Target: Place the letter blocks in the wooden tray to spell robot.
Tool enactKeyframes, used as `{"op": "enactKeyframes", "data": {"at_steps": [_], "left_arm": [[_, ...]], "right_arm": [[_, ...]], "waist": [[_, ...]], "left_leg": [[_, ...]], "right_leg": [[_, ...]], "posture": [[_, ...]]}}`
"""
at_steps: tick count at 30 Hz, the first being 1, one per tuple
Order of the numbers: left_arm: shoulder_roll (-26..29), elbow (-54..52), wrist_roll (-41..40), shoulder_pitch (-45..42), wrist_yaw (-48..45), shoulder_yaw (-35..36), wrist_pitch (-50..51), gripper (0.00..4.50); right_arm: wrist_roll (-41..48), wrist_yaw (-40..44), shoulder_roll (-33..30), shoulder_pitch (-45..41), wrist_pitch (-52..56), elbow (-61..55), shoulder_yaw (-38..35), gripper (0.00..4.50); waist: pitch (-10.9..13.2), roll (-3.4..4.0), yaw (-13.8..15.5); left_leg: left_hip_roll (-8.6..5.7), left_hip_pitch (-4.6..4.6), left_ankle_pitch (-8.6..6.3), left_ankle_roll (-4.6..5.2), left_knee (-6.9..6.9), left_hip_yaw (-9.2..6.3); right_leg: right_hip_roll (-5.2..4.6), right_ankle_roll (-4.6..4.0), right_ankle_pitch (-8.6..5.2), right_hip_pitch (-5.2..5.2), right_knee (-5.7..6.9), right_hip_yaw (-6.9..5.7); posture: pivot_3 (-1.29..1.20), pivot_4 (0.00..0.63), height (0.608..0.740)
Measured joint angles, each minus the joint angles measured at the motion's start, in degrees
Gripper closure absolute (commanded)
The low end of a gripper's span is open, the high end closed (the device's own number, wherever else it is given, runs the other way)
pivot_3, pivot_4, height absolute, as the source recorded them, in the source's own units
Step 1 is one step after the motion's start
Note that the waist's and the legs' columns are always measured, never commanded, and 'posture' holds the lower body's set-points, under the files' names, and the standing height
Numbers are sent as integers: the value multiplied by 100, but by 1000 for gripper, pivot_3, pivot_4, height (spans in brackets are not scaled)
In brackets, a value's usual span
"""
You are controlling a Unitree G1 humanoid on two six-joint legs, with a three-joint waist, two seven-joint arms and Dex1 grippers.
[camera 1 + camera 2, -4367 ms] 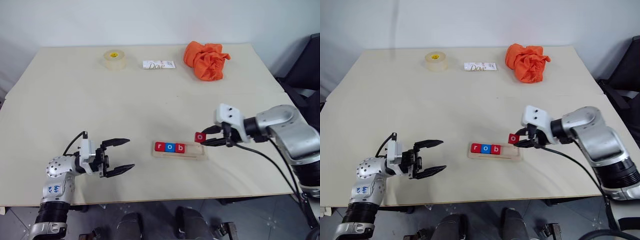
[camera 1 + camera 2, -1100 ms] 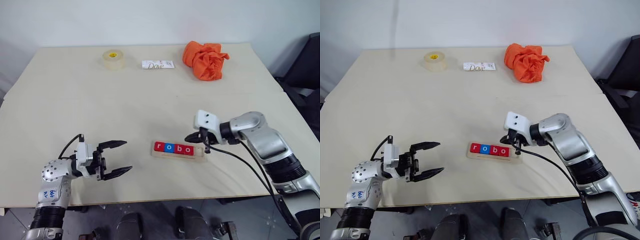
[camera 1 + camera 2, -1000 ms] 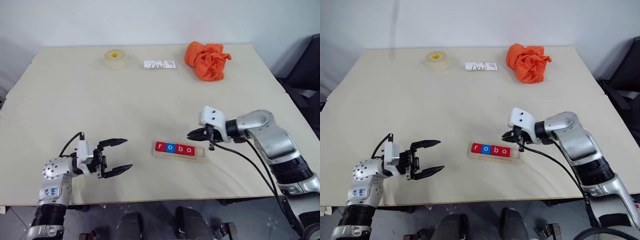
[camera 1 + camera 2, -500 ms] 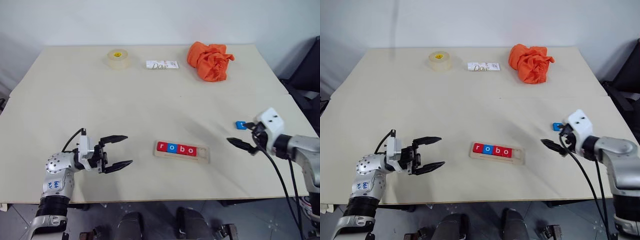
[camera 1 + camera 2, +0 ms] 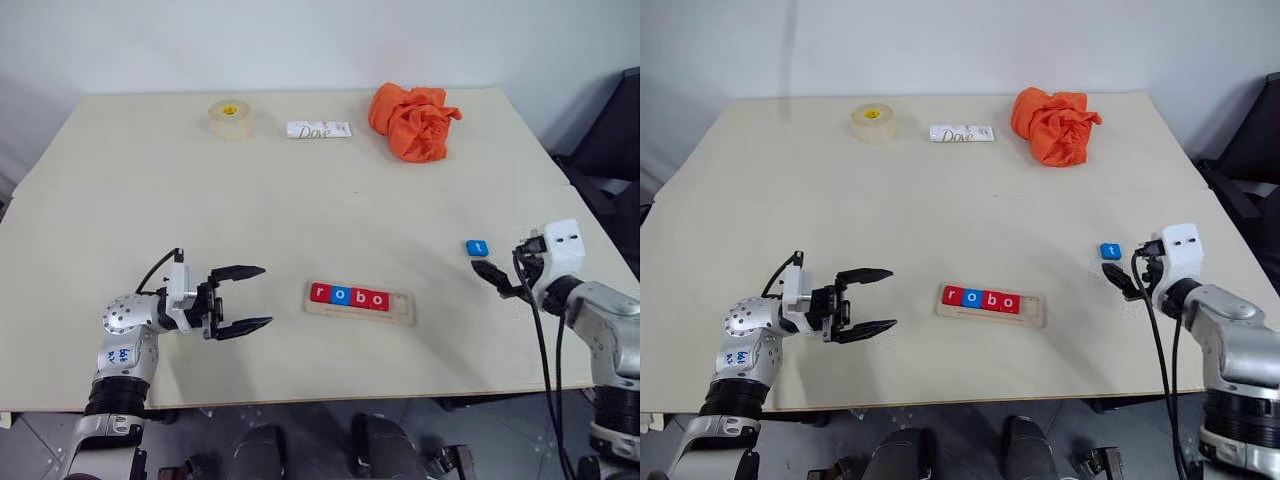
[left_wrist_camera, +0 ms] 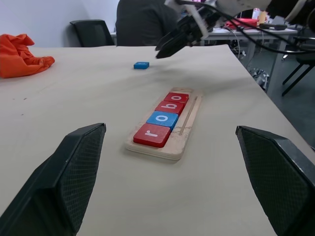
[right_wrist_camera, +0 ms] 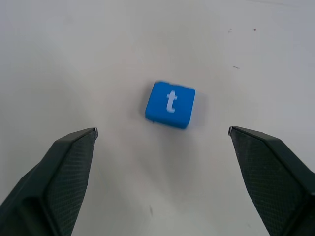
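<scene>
The wooden tray lies at the table's front centre. In it sit several letter blocks side by side: a red r, a blue o, a red b and a red o, with the tray's right end bare. A blue t block lies flat on the table to the right of the tray. My right gripper hovers open just right of it and holds nothing. To the left of the tray, my left gripper is open and empty, pointing at the tray.
At the table's far side lie a tape roll, a white Dove wrapper and a crumpled orange cloth. A black chair stands off the right edge.
My right gripper has left the tray's right end, swung right to the blue t block and opened. The red o stays in the tray. The left gripper has barely moved.
</scene>
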Motion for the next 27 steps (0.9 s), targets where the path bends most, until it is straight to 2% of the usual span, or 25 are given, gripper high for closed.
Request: {"op": "enactKeyframes", "data": {"at_steps": [11, 14, 21, 27], "left_arm": [[15, -268, -5, 264, 95, 15, 77, 0], [18, -313, -6, 299, 123, 21, 90, 0], [19, -334, -6, 338, 142, 23, 89, 0], [12, -285, -6, 273, 111, 20, 77, 0]], "right_arm": [[-195, -573, 367, -672, -728, 1305, 431, 35], [-239, -623, 371, -712, -871, 1441, 451, 619], [-270, -683, 480, -788, -1160, 1598, 551, 3013], [-293, -851, 555, -717, -1344, 1496, 603, 3038]], "waist": [[0, 1, -48], [0, 1, -48], [-1, 1, -56], [-1, 1, -51]], "left_leg": [[1, 1, 0, 0, -2, -1], [0, 1, 0, 0, -1, 0], [2, 2, 0, 0, -2, -1], [2, 1, 1, -1, -2, -1]], "right_leg": [[0, 0, 0, 1, 2, 0], [-1, 0, 0, 1, 2, 0], [1, 0, 0, 1, 4, 0], [0, 0, 0, -1, 6, 0]], "posture": [[0, 150, 740], [0, 150, 740], [0, 150, 740], [0, 150, 740]]}}
